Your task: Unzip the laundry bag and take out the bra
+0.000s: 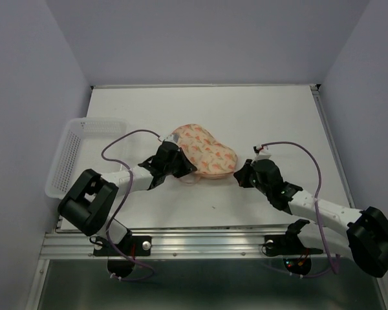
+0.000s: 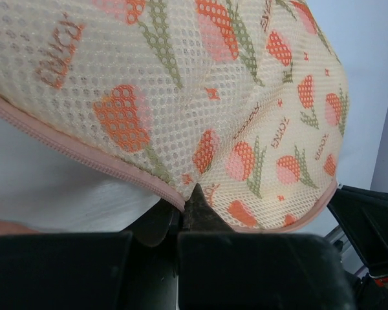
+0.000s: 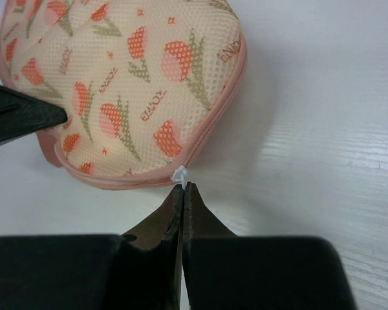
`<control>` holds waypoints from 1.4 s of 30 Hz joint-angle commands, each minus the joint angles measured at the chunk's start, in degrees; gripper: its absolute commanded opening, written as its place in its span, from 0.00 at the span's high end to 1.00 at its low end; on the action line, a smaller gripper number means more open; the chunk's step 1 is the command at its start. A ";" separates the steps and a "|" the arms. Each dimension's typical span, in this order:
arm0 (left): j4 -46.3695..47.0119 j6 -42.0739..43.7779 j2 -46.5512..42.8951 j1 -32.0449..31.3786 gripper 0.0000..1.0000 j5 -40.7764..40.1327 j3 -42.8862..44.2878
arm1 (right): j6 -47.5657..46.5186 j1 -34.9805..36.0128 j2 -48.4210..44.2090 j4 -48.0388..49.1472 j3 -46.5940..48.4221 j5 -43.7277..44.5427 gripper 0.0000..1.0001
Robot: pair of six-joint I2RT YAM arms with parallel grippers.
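Observation:
The peach-pink laundry bag with orange print lies on the table, zipped shut. My left gripper is shut on the bag's pink zipper rim at its near left edge. My right gripper is shut on the small white zipper pull at the bag's near right edge. The bag fills the left wrist view and shows at upper left in the right wrist view. The bra is hidden from view.
A clear plastic mesh basket stands at the table's left edge, beside my left arm. The pink loop lies on the table just in front of the bag. The table's near edge runs along a metal rail.

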 commanded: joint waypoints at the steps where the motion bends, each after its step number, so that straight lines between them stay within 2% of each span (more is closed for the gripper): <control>1: -5.91 6.37 0.81 2.55 0.90 -6.58 3.40 | -3.61 -1.66 -3.07 -1.46 -1.76 0.10 0.99; 4: -4.51 6.02 4.93 2.55 0.73 -4.04 7.79 | -3.88 -1.66 -1.41 -0.14 -1.59 -4.47 0.99; 6: -4.15 5.49 6.08 2.38 0.57 -2.02 9.90 | -3.53 -1.66 -0.09 1.35 -1.68 -6.59 0.99; 7: -3.72 4.88 6.35 2.20 0.35 -1.58 11.30 | -2.92 -1.05 0.96 2.75 -1.76 -6.94 0.99; 8: -3.71 4.44 6.09 2.02 0.24 -1.57 11.67 | -2.74 -1.04 1.41 2.76 -1.85 -7.20 0.99; 9: -3.63 3.91 5.65 1.67 0.07 -1.74 12.02 | -2.48 -1.04 1.85 4.07 -1.85 -7.55 0.99; 10: -3.54 3.30 5.04 1.41 0.02 -1.92 11.67 | -1.95 -1.04 2.20 4.60 -1.77 -7.65 0.99; 17: -1.08 -5.57 -4.01 -6.23 0.01 -7.27 5.26 | -0.72 0.88 6.50 9.00 0.08 -9.14 0.99; 20: 3.30 -12.77 -3.59 -10.61 0.01 -7.72 2.53 | -0.10 2.29 9.49 10.75 1.13 -9.23 0.99; 23: 4.37 -15.33 -0.61 -12.73 0.02 -9.72 2.35 | 0.08 2.91 10.90 11.38 2.36 -8.88 0.99; 31: 4.81 -19.74 2.57 -15.20 0.05 -12.38 1.30 | -0.45 3.53 11.69 11.64 4.21 -8.61 0.99; 38: 4.64 -23.16 -2.70 -15.82 0.05 -15.10 -4.24 | -0.19 3.53 12.22 12.08 3.51 -8.79 0.99; 42: 4.46 -22.29 0.19 -15.82 0.05 -15.20 -1.70 | -0.01 3.53 12.49 12.69 3.07 -8.96 0.99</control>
